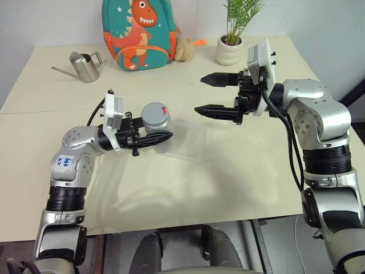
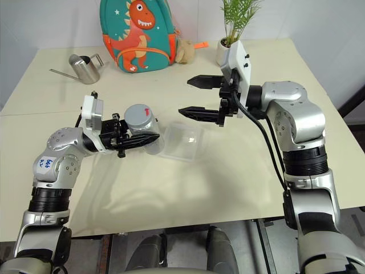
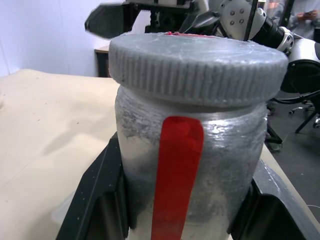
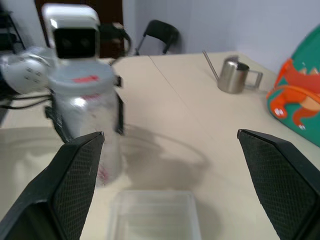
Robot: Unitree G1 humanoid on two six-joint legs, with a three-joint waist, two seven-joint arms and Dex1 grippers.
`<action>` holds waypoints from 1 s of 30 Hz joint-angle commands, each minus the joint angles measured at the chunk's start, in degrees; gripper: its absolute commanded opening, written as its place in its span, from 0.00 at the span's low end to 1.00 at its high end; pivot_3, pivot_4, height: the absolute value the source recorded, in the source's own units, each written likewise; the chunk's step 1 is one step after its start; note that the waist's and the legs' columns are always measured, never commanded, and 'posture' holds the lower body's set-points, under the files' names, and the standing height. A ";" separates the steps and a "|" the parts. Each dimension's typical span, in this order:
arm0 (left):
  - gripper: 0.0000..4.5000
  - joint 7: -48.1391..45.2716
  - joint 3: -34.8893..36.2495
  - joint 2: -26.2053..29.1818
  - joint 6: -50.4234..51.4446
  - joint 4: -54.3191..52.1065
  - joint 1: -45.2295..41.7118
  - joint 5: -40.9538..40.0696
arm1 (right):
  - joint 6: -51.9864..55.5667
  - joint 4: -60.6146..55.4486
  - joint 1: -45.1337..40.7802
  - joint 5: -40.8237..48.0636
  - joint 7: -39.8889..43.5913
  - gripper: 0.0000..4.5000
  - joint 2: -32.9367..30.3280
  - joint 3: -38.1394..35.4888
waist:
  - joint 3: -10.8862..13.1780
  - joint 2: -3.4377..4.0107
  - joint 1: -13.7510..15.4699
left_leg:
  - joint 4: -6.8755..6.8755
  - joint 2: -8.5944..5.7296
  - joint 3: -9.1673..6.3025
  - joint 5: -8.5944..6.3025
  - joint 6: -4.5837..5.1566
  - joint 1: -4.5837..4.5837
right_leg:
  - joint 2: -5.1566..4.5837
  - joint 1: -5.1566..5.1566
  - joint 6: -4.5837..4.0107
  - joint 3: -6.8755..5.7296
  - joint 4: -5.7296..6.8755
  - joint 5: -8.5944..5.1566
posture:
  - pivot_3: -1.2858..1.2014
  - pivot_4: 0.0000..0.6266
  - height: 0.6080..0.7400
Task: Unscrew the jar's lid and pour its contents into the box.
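jar point(image 3: 190, 165) base cut off at frame edge, contents unseen behind its silvery wall

We see the left gripper point(image 1: 162, 137) clamped tight, its arm bent low and reaching inward; the right gripper point(image 1: 208, 94) (held higher) points leftward, fingers spread wide.

The jar point(image 1: 155, 127) is sitting between the fingers of the left gripper point(image 1: 153, 138), above the middle of the table point(image 1: 51, 74). The lid point(image 1: 155, 113) is sitting on the jar. The box point(image 1: 188, 140) is lying on the table just right of the jar. The right gripper point(image 1: 212, 94) is hanging above the box. The watering can point(image 1: 84, 65), dinosaur backpack point(image 1: 137, 33) and plant pot point(image 1: 229, 49) are standing along the far edge.
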 commanded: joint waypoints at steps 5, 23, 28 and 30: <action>0.42 -0.07 0.37 0.04 -1.31 -0.27 -1.68 0.23 | 4.84 -6.59 -4.48 1.98 -5.17 0.99 8.50 3.69 | 0.00 0.00 0.13 | 0.00 0.00 0.00 0.00 -0.01 0.02 | 0.00 -0.01 -0.01 0.03 0.05 0.01 | 0.52 0.24 1.00; 0.42 -0.35 -0.68 -0.77 -1.49 1.13 -2.95 0.93 | 5.28 -2.11 -6.83 -4.30 -13.60 0.99 14.87 7.82 | 0.00 -0.01 0.30 | 0.01 0.00 -0.01 -0.01 0.01 -0.02 | 0.01 -0.01 0.00 0.03 0.03 0.01 | 0.52 0.24 1.00; 0.42 -0.60 -0.50 -0.59 -1.64 1.22 -2.78 0.85 | 4.34 -1.57 -5.43 -4.54 -12.11 0.99 10.99 6.03 | -0.01 -0.01 0.29 | 0.00 0.00 -0.01 -0.01 0.01 -0.03 | 0.01 -0.01 0.00 0.03 0.01 0.01 | 0.52 0.24 1.00; 0.42 -0.75 -0.39 -0.42 -1.76 1.42 -2.76 0.91 | 4.02 -1.33 -4.58 -4.44 -11.07 0.99 8.53 5.19 | -0.01 -0.01 0.32 | 0.00 -0.01 -0.01 -0.01 0.02 -0.03 | 0.01 -0.01 0.00 0.03 0.00 0.01 | 0.52 0.24 1.00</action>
